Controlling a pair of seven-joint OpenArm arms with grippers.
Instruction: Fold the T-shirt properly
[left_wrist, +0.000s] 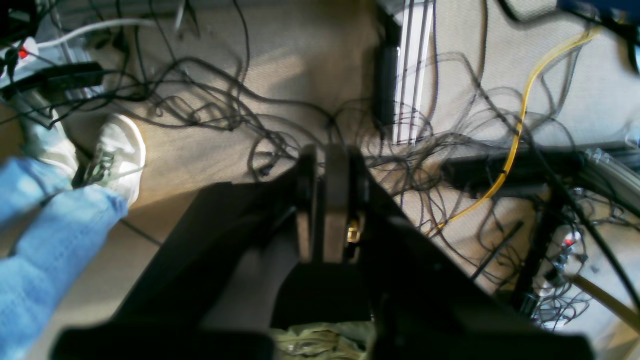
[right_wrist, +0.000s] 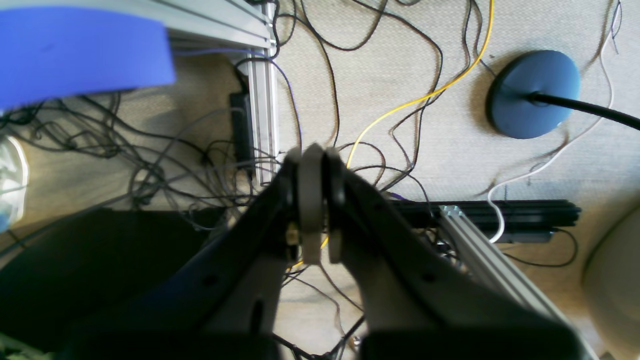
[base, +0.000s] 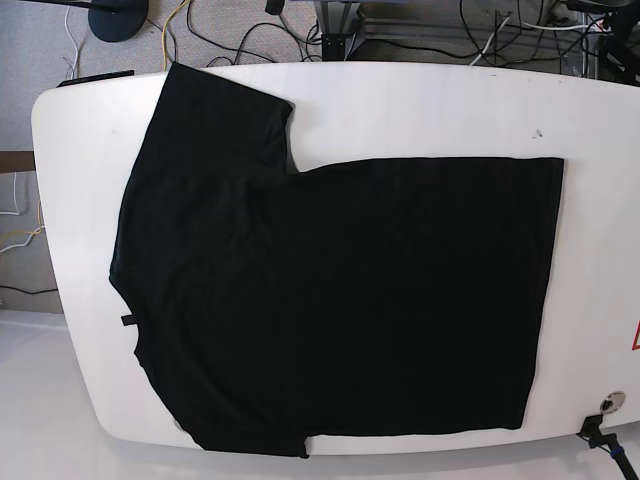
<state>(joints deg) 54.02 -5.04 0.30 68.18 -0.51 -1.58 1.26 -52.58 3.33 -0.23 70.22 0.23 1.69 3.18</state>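
The black T-shirt (base: 330, 290) lies spread flat on the white table (base: 420, 110), plain side up. Its neck faces left, with a small tag (base: 128, 320). One sleeve (base: 225, 110) reaches the far left corner, the other (base: 250, 435) lies at the near edge, and the hem runs down the right side. Neither arm shows in the base view. My left gripper (left_wrist: 325, 200) is shut and empty, hanging over the floor. My right gripper (right_wrist: 312, 200) is also shut and empty over the floor. The shirt does not show clearly in either wrist view.
Tangled cables (left_wrist: 240, 115) and a yellow cable (left_wrist: 515, 140) cover the carpet. A person's jeans leg (left_wrist: 45, 225) and white shoe (left_wrist: 117, 155) are at the left. A blue round stand base (right_wrist: 532, 92) and aluminium frame bars (right_wrist: 262, 110) show in the right wrist view.
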